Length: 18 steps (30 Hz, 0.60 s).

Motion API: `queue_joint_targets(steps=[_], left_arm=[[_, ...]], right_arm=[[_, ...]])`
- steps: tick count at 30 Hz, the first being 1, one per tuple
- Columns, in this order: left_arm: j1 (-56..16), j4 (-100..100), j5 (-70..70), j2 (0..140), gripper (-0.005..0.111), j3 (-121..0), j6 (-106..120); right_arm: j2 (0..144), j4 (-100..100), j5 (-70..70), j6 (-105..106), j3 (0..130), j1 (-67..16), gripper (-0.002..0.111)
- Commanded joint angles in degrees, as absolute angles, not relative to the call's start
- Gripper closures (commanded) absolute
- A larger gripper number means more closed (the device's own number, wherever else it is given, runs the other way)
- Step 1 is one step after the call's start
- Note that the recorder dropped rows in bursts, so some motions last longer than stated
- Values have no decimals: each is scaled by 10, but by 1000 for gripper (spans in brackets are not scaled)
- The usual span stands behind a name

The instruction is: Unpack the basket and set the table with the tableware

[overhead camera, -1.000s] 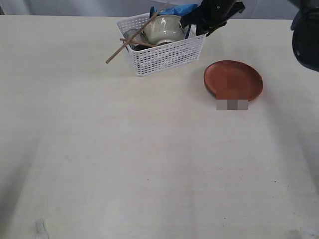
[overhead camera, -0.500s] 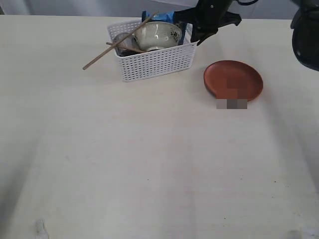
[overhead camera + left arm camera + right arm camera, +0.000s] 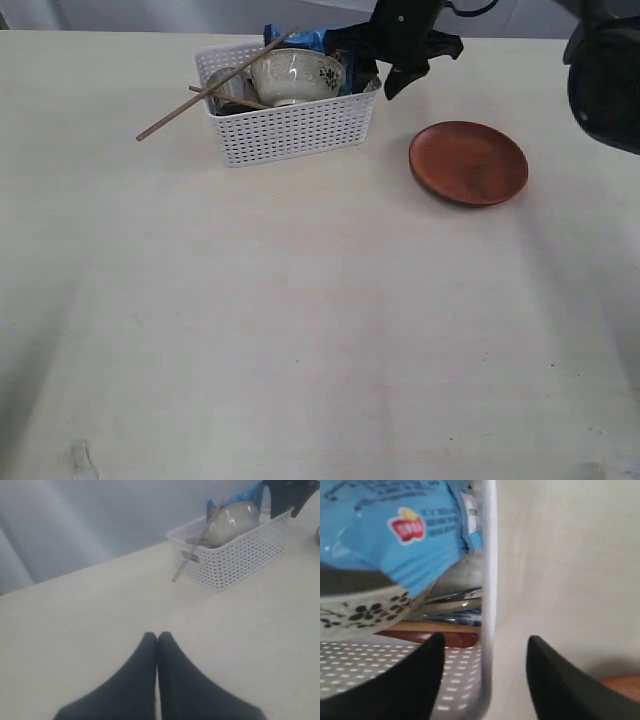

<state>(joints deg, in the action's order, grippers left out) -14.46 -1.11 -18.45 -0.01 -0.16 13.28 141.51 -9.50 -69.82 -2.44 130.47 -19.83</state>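
Pale cream table (image 3: 300, 330), bare on the near side of the basket (image 3: 290, 130): no place is laid there yet. The left gripper (image 3: 157, 637) hangs over this bare stretch, well apart from the basket, with its jaws pressed together on nothing. Closer in lies the reddish-brown plate (image 3: 468, 162). It is off the basket's end on the right arm's side, near it but not touching, and flat on the table. You may count it as the one piece unpacked. Everything else is inside the basket. The off-white bowl (image 3: 295, 75) sits in the middle, and the chopsticks (image 3: 200, 95) lean across the rim and jut out over the end away from the plate. A steel cup (image 3: 230, 85) stands at that same end. Steel cutlery (image 3: 452, 597) lies low in the basket beneath the bowl, as the right wrist view shows. The blue snack bag (image 3: 300, 38) stands against the basket's far wall and is no part of the setting. At the basket's near corner on the plate side, the right gripper (image 3: 485, 642) straddles the wall with one finger inside and one outside, jaws parted and gripping nothing. Judged so, the task is barely begun, and the bowl lies just beside the inner finger.
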Motion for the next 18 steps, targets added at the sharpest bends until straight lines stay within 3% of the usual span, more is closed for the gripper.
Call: queue_joint_targets(steps=[1, 8, 13, 18], left_arm=[[-148, -22, -185, 0, 107, 0, 129], [-148, -22, -185, 0, 107, 0, 129], [-148, -22, -185, 0, 107, 0, 129], [-148, -22, -185, 0, 107, 0, 129]], right_arm=[[1380, -37, -700, 31, 1305, -196, 46], [1295, -41, -700, 271, 1305, -230, 52], [1267, -83, -700, 471, 1305, -318, 53], [1293, 67, -685, 555, 1305, -418, 53]])
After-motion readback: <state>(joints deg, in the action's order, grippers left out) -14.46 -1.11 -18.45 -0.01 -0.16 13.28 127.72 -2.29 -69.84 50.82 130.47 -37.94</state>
